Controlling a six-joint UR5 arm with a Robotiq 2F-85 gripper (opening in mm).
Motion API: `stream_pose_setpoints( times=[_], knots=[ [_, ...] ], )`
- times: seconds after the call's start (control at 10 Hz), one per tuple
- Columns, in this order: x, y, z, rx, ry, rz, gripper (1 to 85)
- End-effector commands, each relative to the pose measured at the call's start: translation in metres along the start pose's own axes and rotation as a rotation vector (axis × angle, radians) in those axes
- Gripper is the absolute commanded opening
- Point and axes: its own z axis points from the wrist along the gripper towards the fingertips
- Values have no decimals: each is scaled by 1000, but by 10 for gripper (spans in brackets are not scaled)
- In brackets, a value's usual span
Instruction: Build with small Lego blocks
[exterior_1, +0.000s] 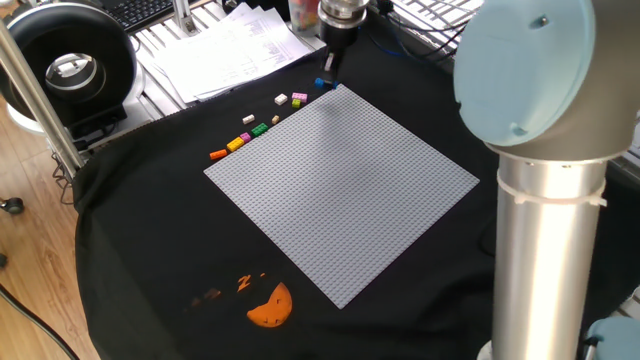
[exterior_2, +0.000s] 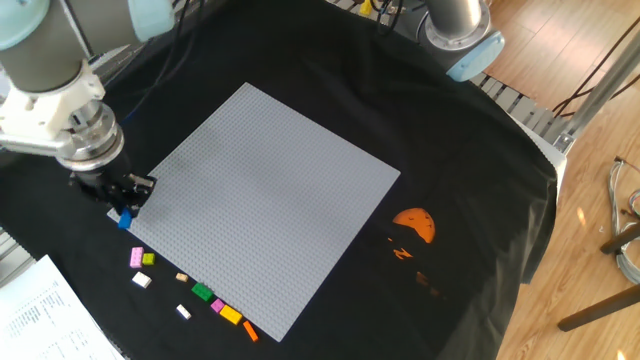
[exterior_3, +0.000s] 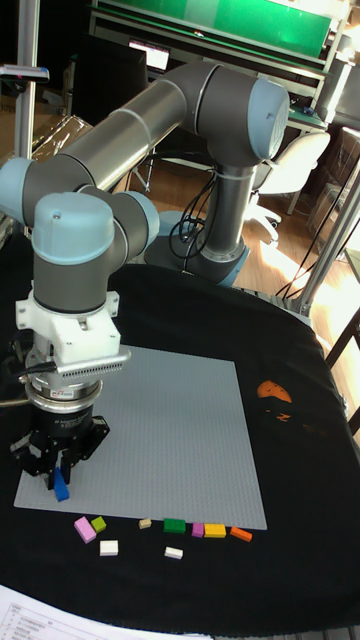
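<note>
My gripper (exterior_3: 58, 472) is shut on a small blue brick (exterior_3: 61, 488), which hangs tilted from its fingertips at the grey baseplate's (exterior_3: 170, 440) near-left corner. The other fixed view shows the same gripper (exterior_2: 120, 205) and blue brick (exterior_2: 124, 220) just off the plate's (exterior_2: 260, 200) left edge. Loose bricks lie in a row along that edge on the black cloth: pink (exterior_2: 136, 258), yellow-green (exterior_2: 148, 259), white (exterior_2: 142, 280), tan (exterior_2: 181, 277), green (exterior_2: 202, 292), yellow (exterior_2: 231, 315) and orange (exterior_2: 249, 331). In one fixed view the gripper (exterior_1: 330, 68) stands over the blue brick (exterior_1: 325, 82).
An orange half-round print (exterior_1: 270, 305) marks the cloth beyond the plate's opposite corner. Papers (exterior_1: 230, 45) and a black round device (exterior_1: 70, 65) sit off the cloth's edge. The arm's big grey column (exterior_1: 540, 200) rises at the table's side.
</note>
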Motion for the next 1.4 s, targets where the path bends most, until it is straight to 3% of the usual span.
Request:
stream_pose_setpoints(
  times=[0.0,0.5,0.9,1.1,1.3],
  knots=[
    [19,5,6,7,13,169,97],
    [22,6,32,8,-14,278,83],
    [17,8,31,0,-30,356,100],
    [15,15,29,-27,-20,389,110],
    [13,17,28,-31,-21,397,187]
  ],
)
